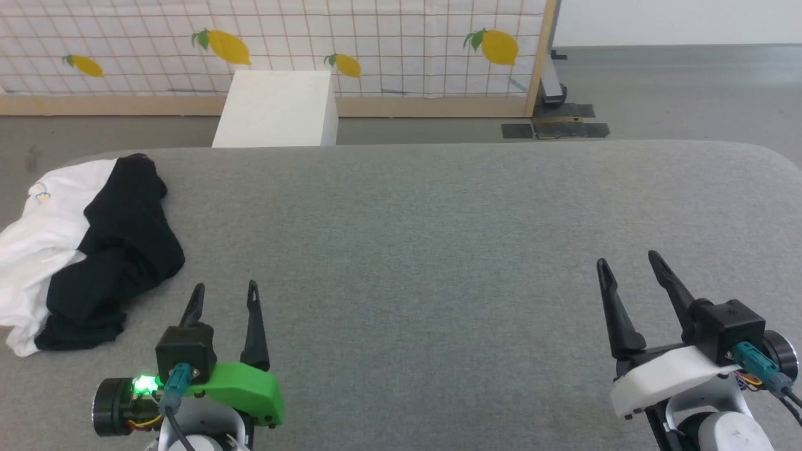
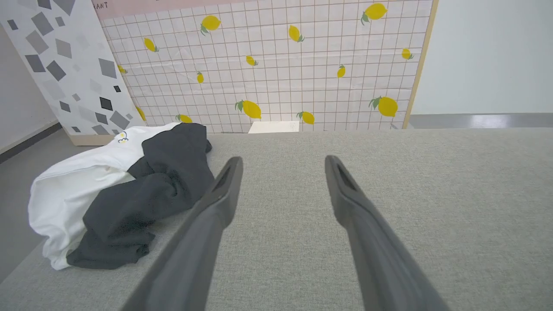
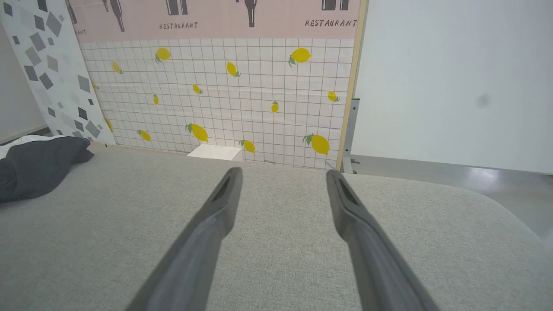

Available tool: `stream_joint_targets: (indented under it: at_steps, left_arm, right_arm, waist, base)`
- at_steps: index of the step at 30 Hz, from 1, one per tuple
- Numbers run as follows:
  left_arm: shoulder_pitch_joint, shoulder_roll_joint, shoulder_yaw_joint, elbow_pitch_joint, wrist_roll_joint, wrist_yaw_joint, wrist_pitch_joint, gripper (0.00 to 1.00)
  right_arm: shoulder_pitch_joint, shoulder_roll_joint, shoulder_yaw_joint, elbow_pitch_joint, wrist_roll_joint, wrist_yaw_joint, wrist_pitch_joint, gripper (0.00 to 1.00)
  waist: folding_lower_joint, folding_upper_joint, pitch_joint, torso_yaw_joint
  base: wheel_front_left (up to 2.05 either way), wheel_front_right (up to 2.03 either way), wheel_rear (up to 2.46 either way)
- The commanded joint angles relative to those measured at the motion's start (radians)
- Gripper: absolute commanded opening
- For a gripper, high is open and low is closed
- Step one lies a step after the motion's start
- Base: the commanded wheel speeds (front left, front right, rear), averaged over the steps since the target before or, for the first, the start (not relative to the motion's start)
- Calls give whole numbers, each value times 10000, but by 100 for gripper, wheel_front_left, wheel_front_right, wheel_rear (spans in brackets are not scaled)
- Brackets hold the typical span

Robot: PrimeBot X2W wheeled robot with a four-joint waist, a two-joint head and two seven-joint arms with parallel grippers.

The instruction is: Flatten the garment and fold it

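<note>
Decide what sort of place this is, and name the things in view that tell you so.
Probably a staged robot-testing room, not a real home: a lemon-print backdrop panel lettered RESTAURANT stands on a bare grey floor, and a crumpled shirt lies on a grey fabric-covered table.

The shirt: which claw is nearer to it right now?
Left. The left claw is just right of the crumpled shirt, near its black sleeve and not touching it. The right claw is far off at the table's other side.

Bright, even light; wrist views bend at edges.
</note>
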Motion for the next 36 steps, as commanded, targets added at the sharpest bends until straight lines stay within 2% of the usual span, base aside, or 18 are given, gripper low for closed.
stream_joint_targets:
  at_steps: [1, 36]
  left_arm:
    - [-186, 66, -16, -51, 30, 115, -104, 100]
    - [-312, 140, 258, -96, -26, 1248, -819, 100]
  right_arm:
    - [49, 5, 12, -121, 129, -4, -106, 100]
    - [83, 13, -66, -240, -143, -9, -825, 100]
  waist:
    - [-1, -1, 24, 126]
    - [-1, -1, 384, 2817]
  base:
    - [0, 0, 0]
    - [0, 0, 0]
